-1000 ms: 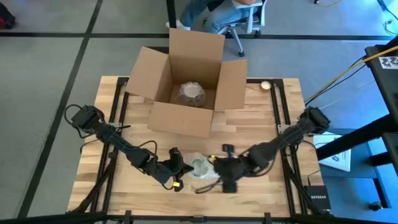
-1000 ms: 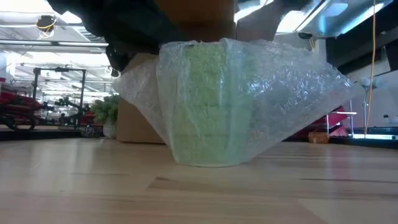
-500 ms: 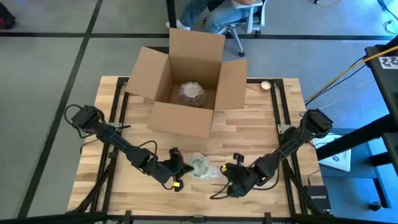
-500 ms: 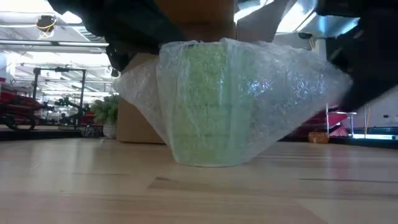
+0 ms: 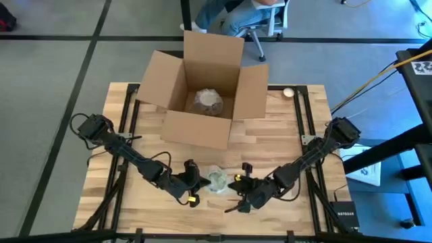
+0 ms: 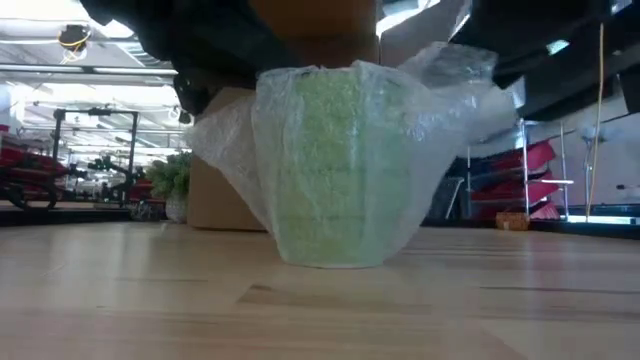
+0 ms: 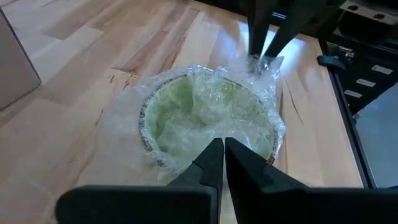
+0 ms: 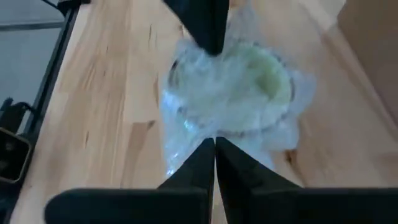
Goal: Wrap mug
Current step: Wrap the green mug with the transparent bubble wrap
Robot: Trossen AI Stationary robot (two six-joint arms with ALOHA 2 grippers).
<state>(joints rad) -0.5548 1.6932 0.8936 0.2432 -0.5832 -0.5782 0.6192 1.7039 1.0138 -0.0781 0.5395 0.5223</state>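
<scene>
The green mug (image 6: 335,165) stands upright on the desk (image 5: 283,138), draped in bubble wrap (image 6: 455,90). The left tool (image 5: 197,181) is pinched closed on the wrap at one side of the mug. The right tool (image 5: 234,194) is clamped on the wrap's opposite edge.

One mug (image 5: 218,180), one cardboard box (image 5: 202,91), two bubble-wrap bundles, two pincers.

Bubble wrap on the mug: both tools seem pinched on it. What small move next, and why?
Probably have the right tool carry its pinched flap of bubble wrap over the mug rim. The left tool already pins wrap at the opposite rim, and that flap stands loose above the mug.
</scene>
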